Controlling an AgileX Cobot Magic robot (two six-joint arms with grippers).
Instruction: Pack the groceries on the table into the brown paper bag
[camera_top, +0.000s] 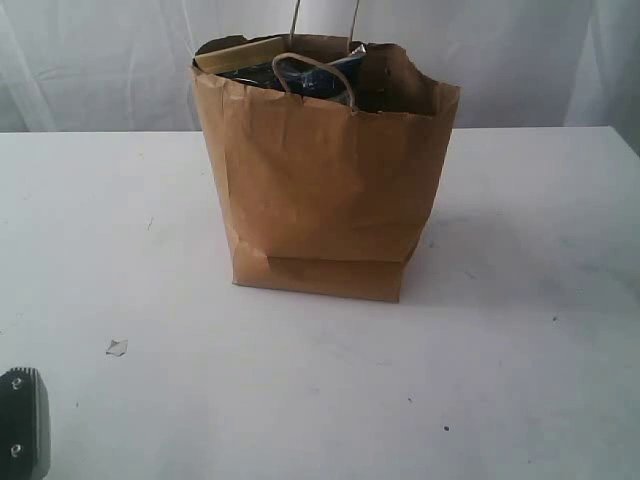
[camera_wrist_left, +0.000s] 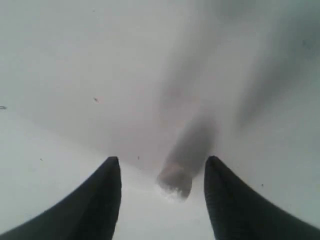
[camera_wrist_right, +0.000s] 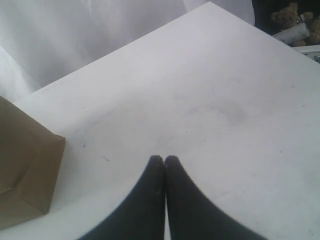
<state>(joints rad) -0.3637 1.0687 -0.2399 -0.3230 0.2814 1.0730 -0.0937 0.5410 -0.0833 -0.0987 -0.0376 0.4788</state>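
The left gripper (camera_wrist_left: 162, 160) hangs over bare table with its two dark fingers roughly half open and nothing between them. The right gripper (camera_wrist_right: 165, 159) has its fingers pressed fully together, also holding nothing.

The likeliest mishap is a knock to the tall brown kraft paper bag (camera_top: 325, 180). In the right wrist view, a bottom corner of the bag sits near the closed right gripper. A low sweep towards that corner could push the bag across the large flat white tabletop (camera_top: 500, 380) or tip it. The bag's walls are thin and creased, so they would probably buckle rather than resist.

A second risk is at the bag's mouth. A twisted paper loop handle (camera_top: 315, 70) droops across the opening above a long dark-blue packet (camera_top: 320, 85) that rides high, close to the ragged rim. A finger reaching in could snag the loop or drag the packet out.

The bag stands upright mid-table, apart from both grippers, and does not appear in the left wrist view at all. No groceries show on the table around the bag, only a tiny white crumb (camera_top: 117, 347) in front of it to the left, so the packing looks essentially complete.
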